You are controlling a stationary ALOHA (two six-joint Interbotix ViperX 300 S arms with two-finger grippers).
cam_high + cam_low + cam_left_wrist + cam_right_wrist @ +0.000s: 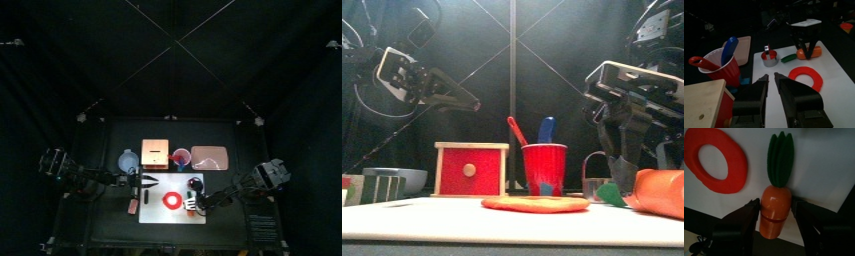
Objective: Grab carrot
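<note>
The carrot (776, 210) is orange with a green leafy top and lies on the white mat (824, 163). My right gripper (777, 220) is open, with one jaw on each side of the carrot's orange body. In the front view the carrot (660, 192) lies at the far right under the right gripper (623, 165). The left wrist view shows the carrot (808, 52) between the right gripper's fingers (799, 46). From above, the right gripper (201, 202) sits at the mat's right edge. My left gripper (771, 76) is open and hangs in the air over the mat's back left part.
A flat red ring (717, 160) lies beside the carrot. A red cup (544, 168) holding a red and a blue stick, a wooden box with a red front (472, 168), a small metal cup (769, 58), a pink tray (210, 157) and a bowl (128, 160) stand behind.
</note>
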